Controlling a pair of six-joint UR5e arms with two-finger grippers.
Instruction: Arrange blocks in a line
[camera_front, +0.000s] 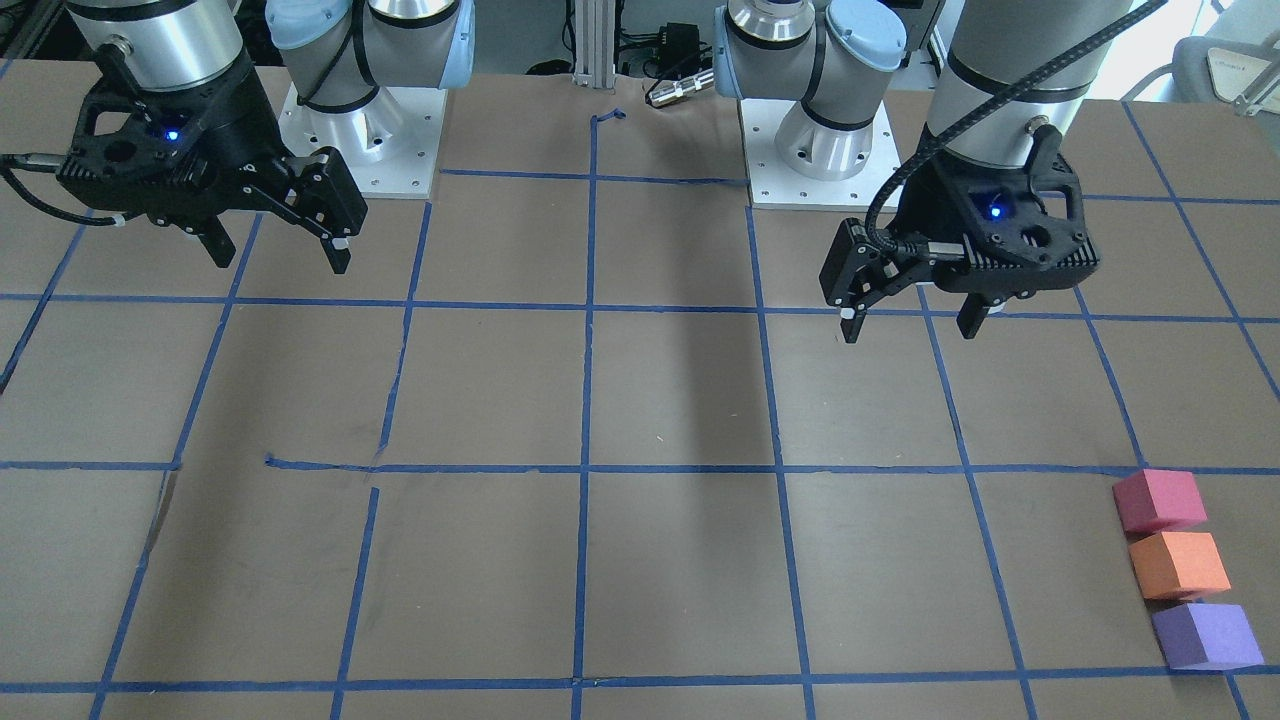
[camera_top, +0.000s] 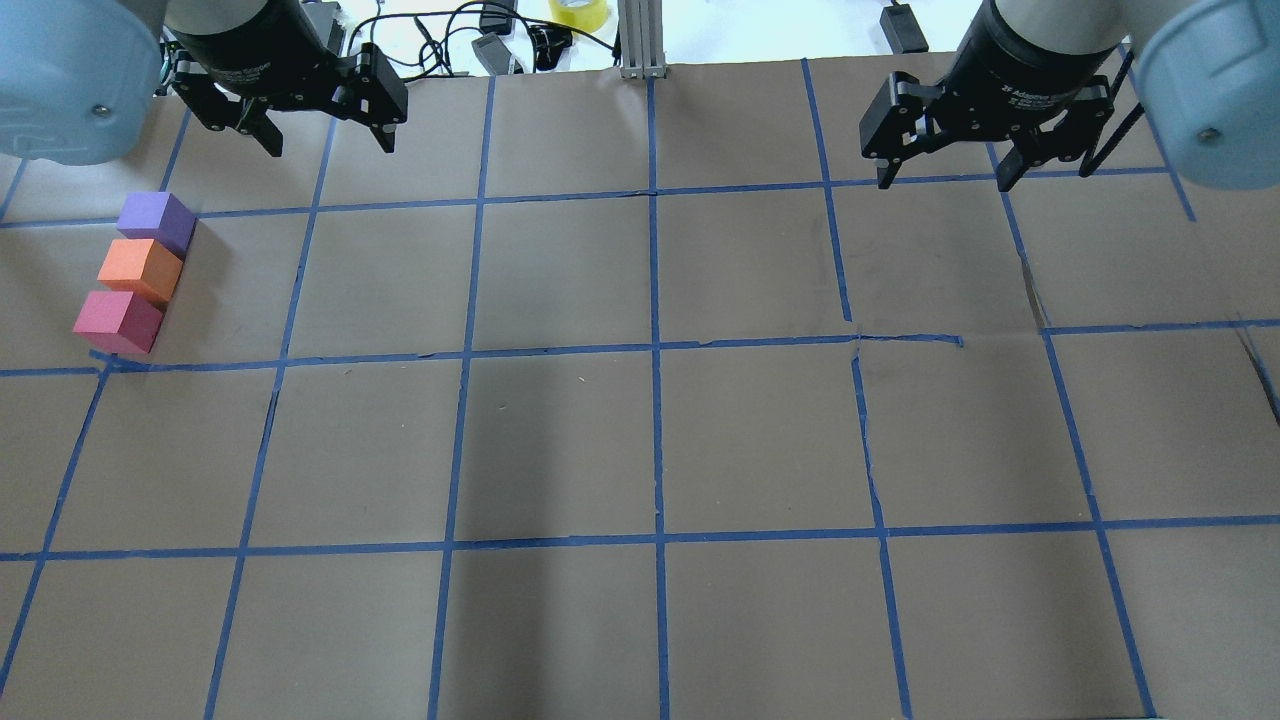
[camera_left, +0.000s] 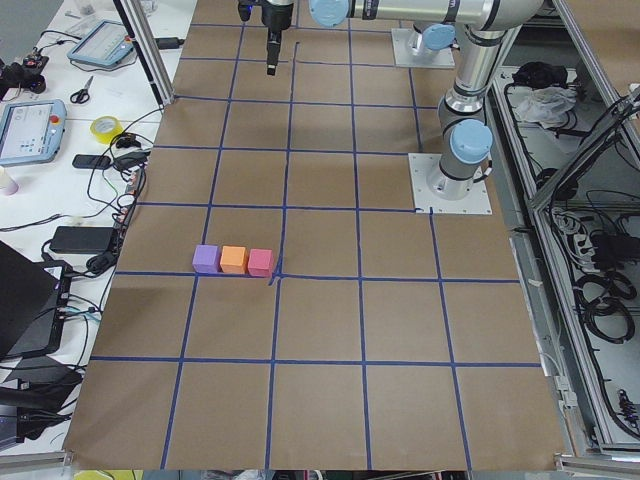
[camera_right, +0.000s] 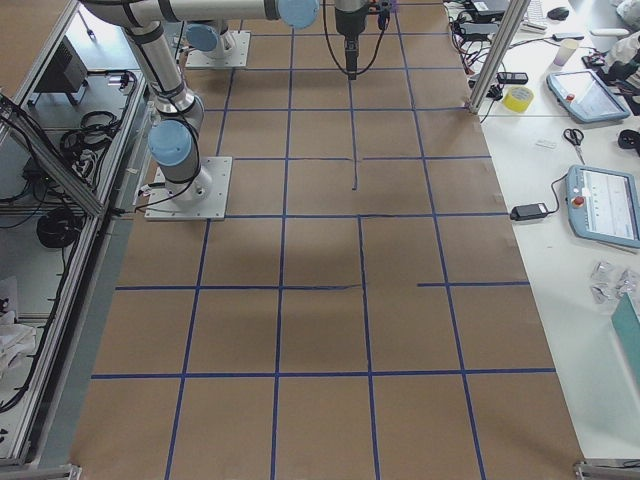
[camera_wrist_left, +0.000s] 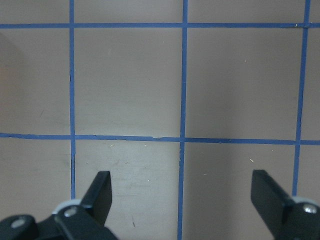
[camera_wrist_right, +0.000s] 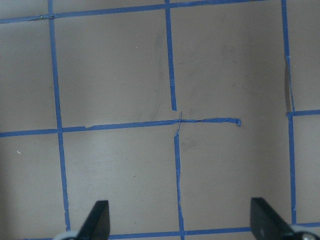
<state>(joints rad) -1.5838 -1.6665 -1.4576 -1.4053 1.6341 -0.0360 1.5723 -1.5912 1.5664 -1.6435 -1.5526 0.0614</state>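
1. Three blocks sit in one straight row, sides touching: the purple block (camera_top: 157, 222) farthest from the robot, the orange block (camera_top: 140, 270) in the middle, the pink block (camera_top: 118, 322) nearest it.
2. The row lies in the left half of the tabletop (camera_top: 560, 440), closer to the edge away from the robot than to the robot's edge. It slants a little against the grid. The pink block's near corner rests on a crossing of tape (camera_top: 655, 345).
3. Judged from this, the line looks finished. Nothing appears left to do, except perhaps squaring the row to the grid.
4. The blocks are equal cubes with crisp edges and flat, matte faces, like dense foam. No shine or markings show.
5. The left gripper (camera_top: 330, 145) hangs high above the middle of the tabletop's left half, well clear of the blocks. Its two black fingers are spread wide and hold nothing.
6. The right gripper (camera_top: 943, 182) hangs over the right half, well apart from the blocks, fingers likewise spread and empty.
7. The tabletop is dull brown, paper-like, ruled into squares by blue tape that is torn and wrinkled in places.
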